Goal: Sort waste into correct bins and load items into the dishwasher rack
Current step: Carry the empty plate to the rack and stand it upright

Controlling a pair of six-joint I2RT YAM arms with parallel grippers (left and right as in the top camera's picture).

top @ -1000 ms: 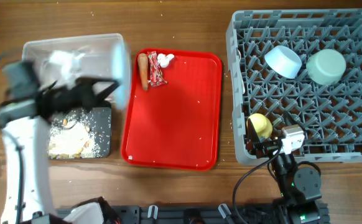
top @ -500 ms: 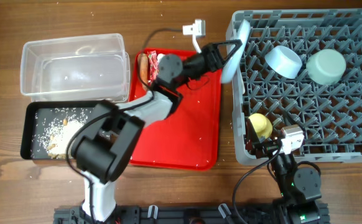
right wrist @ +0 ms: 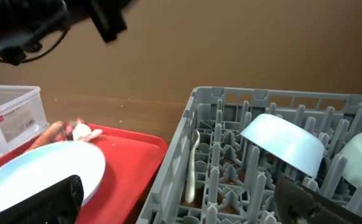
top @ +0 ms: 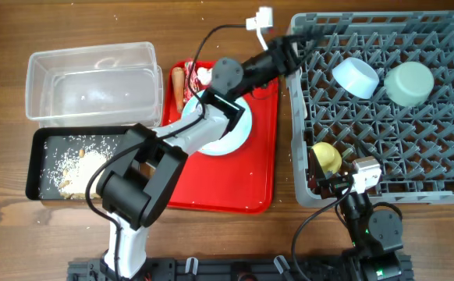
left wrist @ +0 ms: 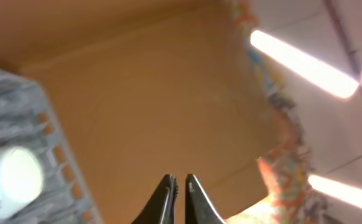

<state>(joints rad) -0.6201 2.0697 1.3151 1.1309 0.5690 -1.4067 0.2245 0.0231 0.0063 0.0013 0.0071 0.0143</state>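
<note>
Wooden table bearing the red tray, on which the light blue plate lies flat, just left of the grey dishwasher rack. Left gripper, jaws almost pressed together on nothing, points toward a brown wall and lit ceiling strips. Right gripper, jaws spread wide, sits at the rack's near edge beside the yellow cup.

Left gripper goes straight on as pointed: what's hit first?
Probably the brown surface; the left gripper points past the dishwasher rack, off to one side. Nothing nearer shows; depth unclear.
</note>
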